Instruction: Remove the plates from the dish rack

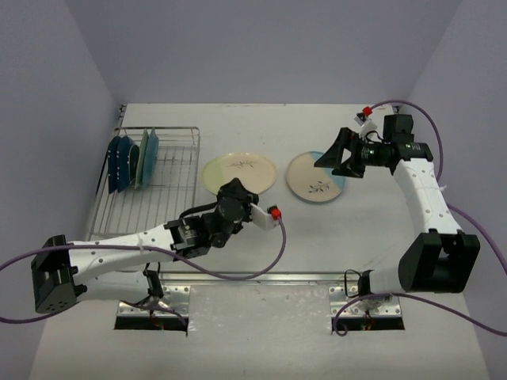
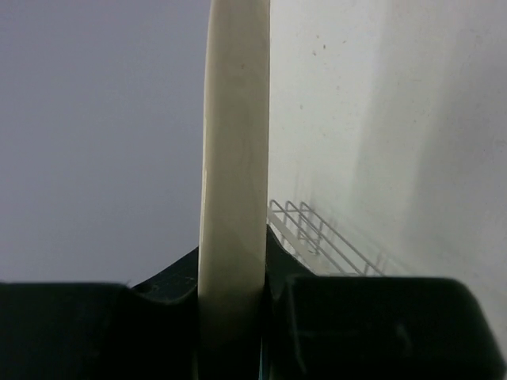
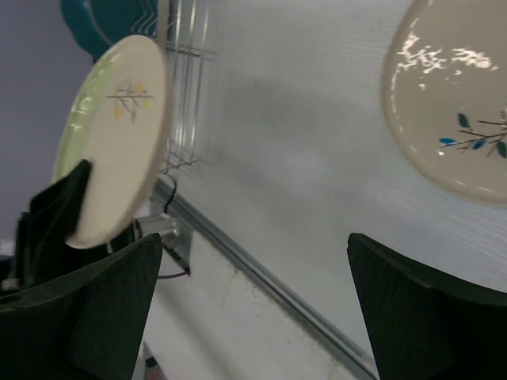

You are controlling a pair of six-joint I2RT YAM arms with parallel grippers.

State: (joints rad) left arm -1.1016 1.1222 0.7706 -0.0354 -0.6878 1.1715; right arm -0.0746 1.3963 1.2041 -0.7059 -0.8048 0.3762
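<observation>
The dish rack (image 1: pixel 170 186) stands at the left, with dark navy (image 1: pixel 115 162), teal (image 1: pixel 133 162) and pale blue (image 1: pixel 149 157) plates upright at its far left end. My left gripper (image 1: pixel 234 190) is shut on the near rim of a cream-and-green sprig plate (image 1: pixel 242 170), just right of the rack. In the left wrist view that plate's cream rim (image 2: pixel 234 158) runs between the shut jaws of the left gripper (image 2: pixel 234 273). A cream-and-light-blue sprig plate (image 1: pixel 317 177) lies flat on the table. My right gripper (image 1: pixel 339 157) hovers open above its far right edge, holding nothing.
The right wrist view shows the held plate (image 3: pixel 119 134) tilted, the flat plate (image 3: pixel 451 103), the rack's bars (image 3: pixel 186 79) and the right gripper (image 3: pixel 253 293) over bare table. A metal rail (image 1: pixel 261 277) runs along the near edge. Lilac walls close three sides.
</observation>
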